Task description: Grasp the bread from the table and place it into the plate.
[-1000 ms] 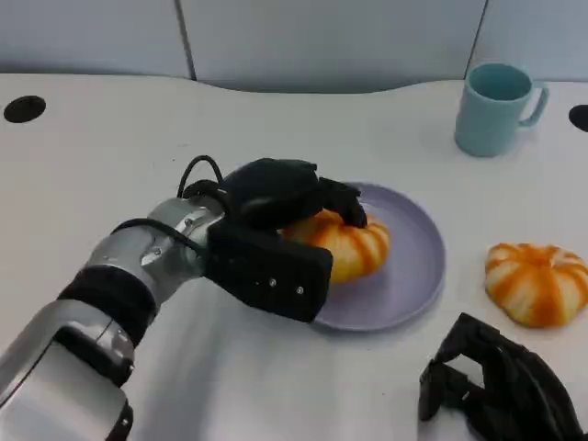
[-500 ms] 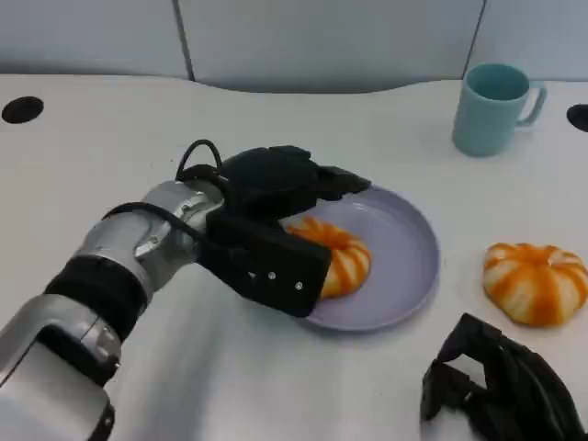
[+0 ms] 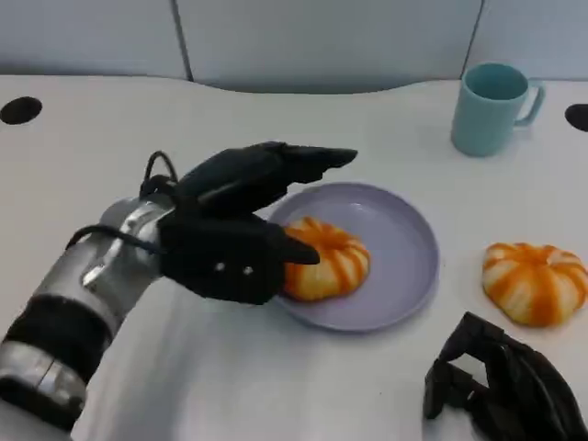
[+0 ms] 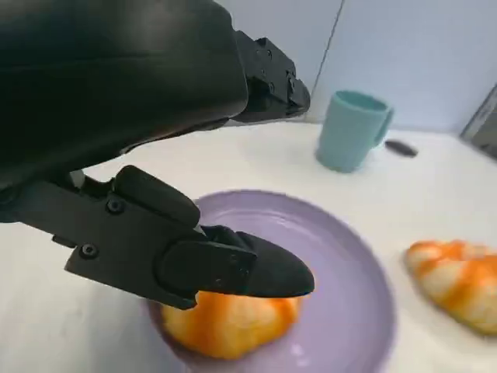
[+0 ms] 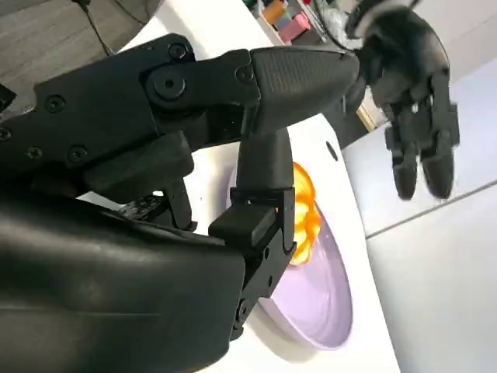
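Spreading apart and gripping nothing, the left hand's (image 3: 241,220) fingers (image 3: 312,158) hovered just above the bread (image 3: 323,260), which lay in the purple plate (image 3: 404,248). The right hand (image 3: 503,386) rested curled on the bench (image 3: 110,147), empty. A second bread (image 3: 535,282) lay beside the plate.

**A lab or office test bench**

The white surface (image 3: 110,147) has cable holes (image 3: 20,110) and a wavy back edge against plain grey-blue panels (image 3: 322,41). On it sit only staged items: a plate (image 3: 404,248), a mug (image 3: 489,107) and bread (image 3: 535,281).
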